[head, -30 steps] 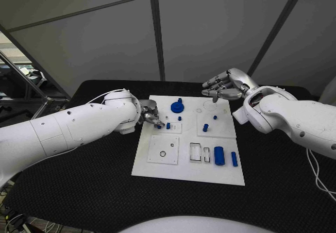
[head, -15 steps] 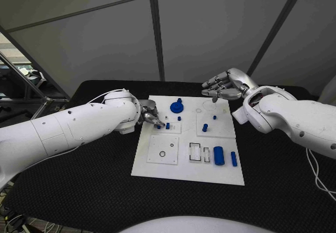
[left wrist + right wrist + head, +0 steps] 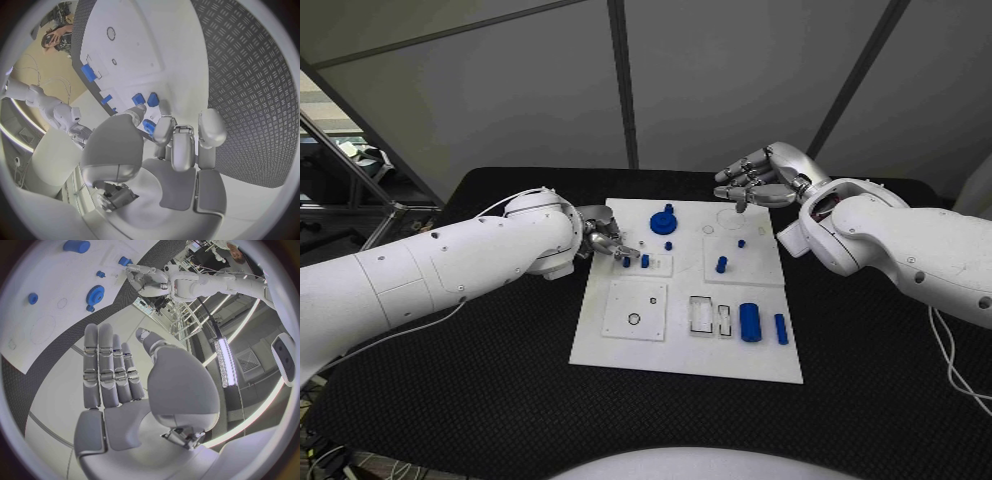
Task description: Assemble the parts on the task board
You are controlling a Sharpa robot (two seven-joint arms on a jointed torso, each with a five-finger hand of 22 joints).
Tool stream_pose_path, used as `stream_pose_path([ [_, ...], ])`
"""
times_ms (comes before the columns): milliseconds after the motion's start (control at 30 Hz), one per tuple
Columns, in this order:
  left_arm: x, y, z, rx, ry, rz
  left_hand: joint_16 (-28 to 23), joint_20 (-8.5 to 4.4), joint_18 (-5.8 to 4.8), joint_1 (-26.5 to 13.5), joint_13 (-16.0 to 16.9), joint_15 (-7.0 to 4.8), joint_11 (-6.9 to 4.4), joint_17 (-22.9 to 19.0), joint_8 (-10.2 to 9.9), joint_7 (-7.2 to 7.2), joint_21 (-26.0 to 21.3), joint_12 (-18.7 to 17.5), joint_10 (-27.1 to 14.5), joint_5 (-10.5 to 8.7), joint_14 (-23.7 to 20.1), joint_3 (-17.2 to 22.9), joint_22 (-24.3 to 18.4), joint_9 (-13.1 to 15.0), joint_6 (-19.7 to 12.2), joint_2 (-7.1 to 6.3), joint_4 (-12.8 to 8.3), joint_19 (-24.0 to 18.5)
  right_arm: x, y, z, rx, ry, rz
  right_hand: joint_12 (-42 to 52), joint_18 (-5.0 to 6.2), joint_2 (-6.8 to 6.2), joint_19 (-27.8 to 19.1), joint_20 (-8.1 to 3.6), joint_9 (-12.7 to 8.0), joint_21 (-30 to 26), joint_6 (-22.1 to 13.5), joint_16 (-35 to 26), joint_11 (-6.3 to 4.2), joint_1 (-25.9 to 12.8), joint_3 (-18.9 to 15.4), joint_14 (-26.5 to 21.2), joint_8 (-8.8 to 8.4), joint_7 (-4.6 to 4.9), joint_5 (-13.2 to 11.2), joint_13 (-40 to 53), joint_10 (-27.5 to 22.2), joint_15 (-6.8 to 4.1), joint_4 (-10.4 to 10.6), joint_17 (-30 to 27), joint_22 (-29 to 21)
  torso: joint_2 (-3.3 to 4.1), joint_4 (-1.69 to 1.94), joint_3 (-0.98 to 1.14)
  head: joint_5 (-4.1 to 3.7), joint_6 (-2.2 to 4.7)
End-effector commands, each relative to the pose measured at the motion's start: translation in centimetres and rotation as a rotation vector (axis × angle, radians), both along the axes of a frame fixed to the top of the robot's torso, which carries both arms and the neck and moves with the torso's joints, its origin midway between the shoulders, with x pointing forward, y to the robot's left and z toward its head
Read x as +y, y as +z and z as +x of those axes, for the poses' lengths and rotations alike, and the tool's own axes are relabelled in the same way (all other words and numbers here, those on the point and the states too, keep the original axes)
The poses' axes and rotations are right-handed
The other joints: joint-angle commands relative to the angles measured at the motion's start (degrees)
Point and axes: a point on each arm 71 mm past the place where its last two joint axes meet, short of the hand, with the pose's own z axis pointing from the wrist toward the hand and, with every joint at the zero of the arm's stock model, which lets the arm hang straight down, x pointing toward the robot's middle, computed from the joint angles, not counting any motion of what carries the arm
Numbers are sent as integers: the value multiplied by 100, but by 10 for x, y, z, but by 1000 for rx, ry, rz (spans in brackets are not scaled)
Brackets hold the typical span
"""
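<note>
Well, here is how it looks from beside the bench.

Step in hand: the left hand (image 3: 606,243) is down at the far-left part of the task board (image 3: 646,350), with small blue parts by its fingertips; my guess is that it is busy with the two blue pegs (image 3: 645,260) just past its fingers.

Left hand state: fingers curled in with no part seen between them; the left wrist view shows the small blue parts standing on the white plate.

Right hand state: the right hand (image 3: 764,180) hangs above the far corner of the board, well clear of it, fingers loosely together and holding nothing.

Task's things: beyond the left hand's fingertips sit a blue gear (image 3: 665,221) and a tiny stud; further across stands an upright blue peg (image 3: 721,264); toward the near end lie a thick blue cylinder (image 3: 751,321) and a thinner one (image 3: 780,328) side by side.

Recesses: two outlined rectangular slots (image 3: 702,314) beside the thick cylinder look unfilled; the square plate (image 3: 636,307) with a ring mark has no part in it.

Next move, as I judge it: move the left hand clear without dragging the neighbouring pegs.

Bench: the black bench (image 3: 473,370) carries the board.
</note>
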Motion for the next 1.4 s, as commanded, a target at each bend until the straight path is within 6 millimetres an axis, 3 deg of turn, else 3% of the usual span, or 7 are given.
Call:
stream_pose_path([
  [33,2,8,4,-51,76,-137,-77,21,-85,65,14,71,50,924,-112,47,-132,-643,-242,-18,415,-55,-114,-124,-69,-18,49,-93,0,1,0,-3,4,3,38,16,46,2,54,-2,-34,-28,-6,1,-30,-6,-29,-4,-5,34,-7,-40,3,26,8,-9,4,-3,1,-2,13],
  [400,3,21,7,-91,108,-243,-336,86,-1,199,-411,134,128,665,-340,139,-517,-1387,-524,-16,327,-111,-451,-437,-162,16,45,-310,-1,1,0,-3,0,3,38,16,46,2,54,-2,-34,-28,-6,1,-30,-6,-29,-4,-5,34,-7,-40,3,26,8,-9,0,0,6,-13,27],
  [500,1,24,8,-100,94,-283,-1093,157,199,375,-1259,236,233,-52,-555,259,-1522,-3049,-1302,-6,-14,-101,-1360,-683,-352,8,15,-1033,-2,1,0,-3,-1,2,38,16,46,2,54,-2,-34,-28,-6,1,-30,-6,-29,-4,-5,34,-7,-40,3,26,8,-9,1,-2,8,-22,42],
  [633,-7,27,11,-127,52,-322,-3759,329,258,1112,-1883,436,450,-2313,-904,427,-2646,-3808,-1983,30,-1504,132,-2150,-1214,-516,7,-279,-1853,-2,1,0,-2,-2,2,38,16,46,2,54,-2,-34,-28,-6,1,-30,-6,-29,-4,-5,34,-7,-40,3,26,8,-9,2,-2,10,-47,55],
  [800,-29,29,13,-257,-85,-296,-4906,555,255,2048,-3479,666,621,-3175,-1190,549,-3549,-4844,-1971,45,-2205,718,-2689,-2228,-359,-182,-922,-2250,0,1,0,-1,1,3,41,16,46,4,56,-2,-39,-28,-7,1,-39,-12,-31,-4,-5,34,-10,-43,4,32,11,-11,9,-11,5,-64,83],
  [1200,-63,24,16,-396,-286,-154,-4909,567,330,2053,-5106,612,674,-3572,-1165,542,-3678,-5444,-1865,6,-1733,544,-2748,-3330,-223,-329,-1244,-1819,3,1,1,0,6,4,43,16,47,4,56,-1,-41,-27,-8,0,-33,-9,-32,-4,-7,36,-11,-45,3,29,12,-12,10,-8,3,-107,103],
  [1400,-73,20,17,-391,-326,-71,-4475,497,337,1990,-5456,541,653,-3463,-1158,541,-3477,-5491,-1884,2,-1294,408,-2618,-3597,-178,-324,-1257,-1456,5,1,1,1,9,5,43,16,47,4,56,-1,-41,-27,-8,0,-33,-9,-32,-4,-7,36,-11,-45,3,29,12,-12,9,-10,2,-112,105],
])
